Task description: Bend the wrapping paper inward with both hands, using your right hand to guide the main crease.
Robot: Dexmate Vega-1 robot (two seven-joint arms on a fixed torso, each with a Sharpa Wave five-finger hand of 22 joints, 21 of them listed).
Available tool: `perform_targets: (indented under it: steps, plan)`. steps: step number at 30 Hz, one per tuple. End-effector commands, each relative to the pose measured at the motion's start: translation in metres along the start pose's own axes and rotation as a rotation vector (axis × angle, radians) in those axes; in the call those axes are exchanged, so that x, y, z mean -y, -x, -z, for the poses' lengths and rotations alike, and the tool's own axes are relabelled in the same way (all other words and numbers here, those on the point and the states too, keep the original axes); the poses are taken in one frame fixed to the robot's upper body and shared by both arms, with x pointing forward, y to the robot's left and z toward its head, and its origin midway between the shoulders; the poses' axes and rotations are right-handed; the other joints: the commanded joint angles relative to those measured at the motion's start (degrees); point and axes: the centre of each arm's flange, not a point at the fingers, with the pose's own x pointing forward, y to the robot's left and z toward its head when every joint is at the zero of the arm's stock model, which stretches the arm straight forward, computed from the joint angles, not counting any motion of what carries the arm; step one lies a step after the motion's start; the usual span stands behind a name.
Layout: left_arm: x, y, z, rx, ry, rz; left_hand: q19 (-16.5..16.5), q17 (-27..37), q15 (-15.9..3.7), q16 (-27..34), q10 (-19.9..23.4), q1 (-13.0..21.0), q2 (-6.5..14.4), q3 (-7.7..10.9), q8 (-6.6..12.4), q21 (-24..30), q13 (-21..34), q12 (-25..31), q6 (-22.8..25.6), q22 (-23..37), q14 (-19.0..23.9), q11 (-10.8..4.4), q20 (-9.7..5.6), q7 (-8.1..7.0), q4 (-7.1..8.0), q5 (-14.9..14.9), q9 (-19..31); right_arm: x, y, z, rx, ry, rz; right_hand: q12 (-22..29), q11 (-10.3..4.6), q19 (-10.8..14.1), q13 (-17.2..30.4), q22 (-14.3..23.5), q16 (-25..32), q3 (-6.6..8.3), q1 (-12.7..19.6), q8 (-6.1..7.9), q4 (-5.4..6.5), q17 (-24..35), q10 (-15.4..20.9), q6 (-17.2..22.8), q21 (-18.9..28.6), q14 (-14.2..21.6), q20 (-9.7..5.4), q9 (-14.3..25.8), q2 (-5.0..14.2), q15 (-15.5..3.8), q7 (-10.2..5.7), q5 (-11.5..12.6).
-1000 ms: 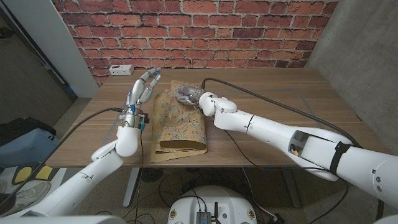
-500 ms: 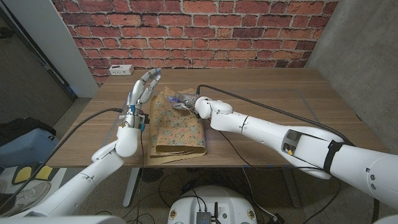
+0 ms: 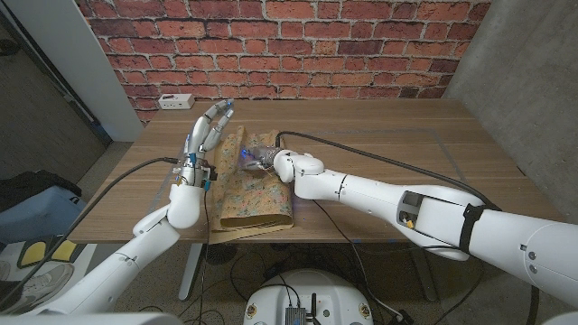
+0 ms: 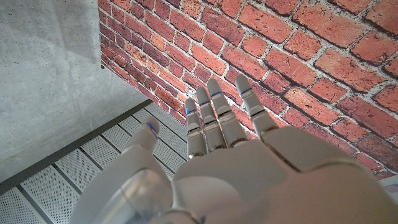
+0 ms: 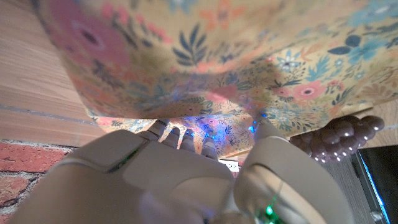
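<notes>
right hand [image 3: 263,157] under wrapping paper [image 3: 257,185]

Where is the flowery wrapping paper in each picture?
Head view: the wrapping paper lies mid-table, between the arms, its far end at the right robot hand.
Left wrist view: not in it.
Right wrist view: the paper hangs just past the fingers.
Shared landmark: the brick wall.
</notes>
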Motion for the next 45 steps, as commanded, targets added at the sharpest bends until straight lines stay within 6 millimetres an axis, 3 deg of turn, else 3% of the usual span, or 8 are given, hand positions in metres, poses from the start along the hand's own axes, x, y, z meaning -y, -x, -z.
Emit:
perform_targets:
  steps: [1, 6, 18, 24, 27, 31, 35, 45]
  plan:
    - [0.0, 0.002, 0.001, -0.004, 0.002, 0.006, -0.24, -0.05, 0.19, -0.06, 0.18, -0.57, 0.01, 0.2, -0.11, -0.03, -0.06, -0.44, 0.06, 0.05, 0.04, 0.05, 0.08, 0.06, 0.08, -0.05, 0.0, -0.009, 0.0, -0.006, -0.071, 0.074, 0.016, 0.24, -0.3, -0.08, 0.14, 0.28, -0.15, -0.52, -0.15, 0.29, -0.2, 0.04, -1.02, -0.61, -0.31, -1.37, 0.19, 0.01, -1.15, 0.19, -0.23, 0.3]
    - [0.0, 0.003, 0.002, -0.007, -0.008, 0.018, -0.32, -0.26, 0.21, -0.18, 0.16, -0.59, 0.04, 0.32, -0.22, -0.1, -0.25, -0.64, 0.03, -0.07, -0.08, -0.02, 0.1, 0.05, 0.02, -0.02, -0.14, 0.002, 0.005, -0.003, -0.064, 0.053, 0.076, 0.51, -0.94, 0.59, 0.1, 0.31, 0.03, 0.4, 0.63, 0.77, -0.45, -0.09, -0.87, 0.01, -0.65, -1.14, -0.76, 0.02, 1.13, -0.72, -0.69, 0.79]
    - [0.0, 0.0, 0.005, -0.037, -0.164, 0.113, -2.42, -2.1, 0.23, -2.26, -2.44, -0.44, 0.04, 1.27, -0.98, -1.27, -1.76, -3.17, 0.15, -0.99, -4.31, -0.15, 0.06, -0.85, -0.8, 0.24, -1.27, 0.021, 0.034, -0.001, -0.027, 0.042, 0.273, 0.53, -2.14, -0.52, 0.07, 0.34, -0.25, 0.27, 0.22, 1.13, -0.44, -0.1, -1.36, 0.92, -1.9, -2.42, -1.44, 0.01, 2.31, -1.6, -1.22, 0.72]
    - [0.004, -0.003, -0.001, -0.093, -0.416, 0.267, -4.96, -5.22, -0.2, -3.73, -3.94, 4.09, -0.48, 3.56, -1.65, -2.99, -3.82, -5.48, 0.27, -1.93, -9.24, -1.34, 0.21, -1.69, -4.67, 1.16, -2.46, 0.026, 0.046, 0.008, -0.041, 0.003, 0.315, 0.9, -2.41, 0.44, 0.03, 0.33, 0.05, 0.61, 0.76, 1.48, -0.97, -0.28, -0.54, 2.11, -2.03, -1.72, -1.7, -0.02, 3.07, -2.18, -1.42, 0.74]
    - [0.007, -0.005, -0.003, -0.101, -0.502, 0.329, -4.99, -6.12, -0.81, -3.72, -3.42, 5.75, -0.69, 3.98, -1.08, -3.3, -4.55, -5.77, 2.52, -2.14, -9.94, -2.23, 0.1, -1.45, -5.18, 1.24, -2.71, 0.026, 0.05, 0.014, -0.047, -0.019, 0.329, 1.12, -2.49, 1.35, -0.01, 0.33, 0.2, 1.14, 1.36, 1.56, -1.36, -0.39, 0.07, 2.66, -2.06, -1.27, -2.27, -0.05, 4.12, -2.6, -1.61, 0.76]
    - [0.009, -0.007, -0.008, -0.112, -0.611, 0.407, 0.2, -7.82, -2.42, -2.17, 3.41, 10.41, -2.04, 3.7, 0.25, -2.78, -7.55, -5.06, 10.57, -2.68, -6.28, -3.49, -0.15, -0.16, -5.1, 0.98, -3.16, 0.026, 0.054, 0.02, -0.07, -0.031, 0.347, 1.37, -2.74, 1.8, -0.03, 0.34, 0.41, 1.6, 1.56, 1.79, -1.37, -0.37, 0.85, 3.61, -2.25, -0.8, -2.83, -0.05, 5.41, -3.12, -1.74, 0.75]
    - [0.011, -0.007, -0.011, -0.127, -0.703, 0.468, 5.07, -7.93, -3.33, -1.35, 7.56, 12.1, -2.5, 3.43, 1.03, -2.08, -9.3, -4.65, 16.14, -2.86, -2.27, -3.26, 0.34, 0.64, -4.78, 1.0, -3.13, 0.027, 0.057, 0.027, -0.1, -0.035, 0.357, 1.42, -2.51, 1.95, -0.04, 0.34, 0.43, 1.76, 1.72, 1.76, -1.5, -0.4, 1.08, 3.77, -2.37, -0.7, -2.85, -0.05, 5.7, -3.07, -1.78, 0.7]
    - [0.011, -0.004, -0.028, -0.149, -0.848, 0.58, 8.68, -7.14, -4.85, 1.37, 14.74, 15.65, -3.93, 1.48, 2.67, -2.63, -10.74, -3.29, 24.45, -2.86, 6.05, -4.06, 0.73, 2.44, -4.69, 0.65, -2.4, 0.03, 0.066, 0.049, -0.184, -0.064, 0.385, 1.35, -2.55, 2.05, -0.06, 0.32, 0.33, 2.0, 2.37, 1.61, -2.27, -0.55, 1.15, 3.84, -2.73, -0.62, -2.52, -0.09, 5.5, -2.47, -1.75, 0.55]
